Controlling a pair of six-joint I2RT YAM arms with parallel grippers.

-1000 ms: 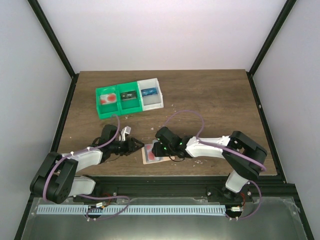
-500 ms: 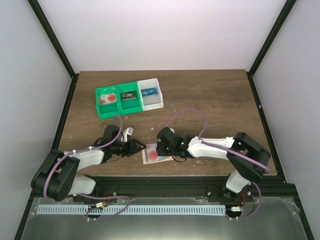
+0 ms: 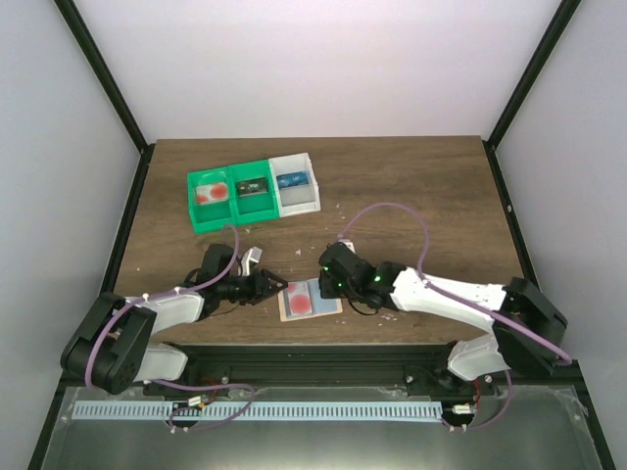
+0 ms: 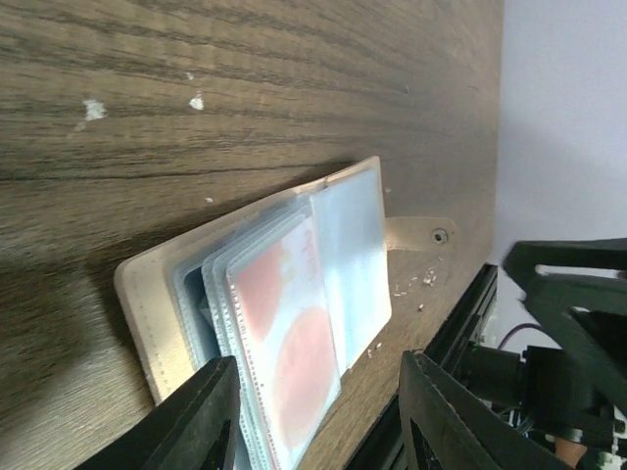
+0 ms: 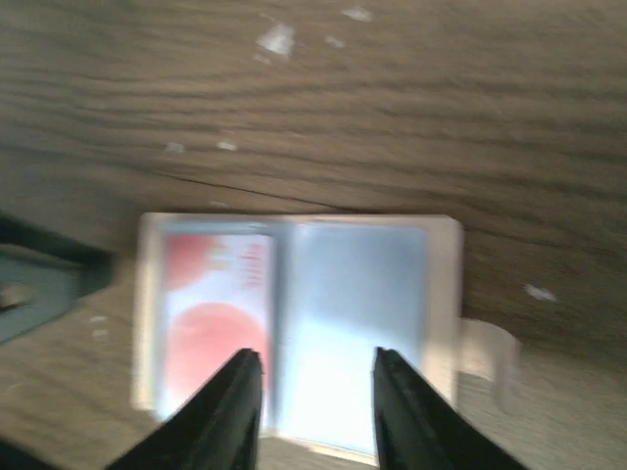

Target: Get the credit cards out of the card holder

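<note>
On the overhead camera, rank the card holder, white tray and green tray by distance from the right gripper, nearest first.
1. The card holder: right beside the right gripper, at the near edge.
2. The white tray: on the far side, slightly left of the gripper.
3. The green tray: on the far side, further left.

Near the front edge of the brown wooden surface [image 3: 421,215], about midway between left and right: thin tan leather-like card holder [image 3: 310,300]. Lies flat and open, holds a red-and-white plastic credit card [image 3: 299,302] in its left half, carries a small tan snap strap [image 5: 485,348] off its right edge. Just left of it, the black left gripper [image 3: 279,287]; over its far right part, the black right gripper [image 3: 323,290]. Well behind, toward the far left: green plastic two-compartment tray [image 3: 235,223], with a white plastic tray [image 3: 299,203] right against its right side.
</note>
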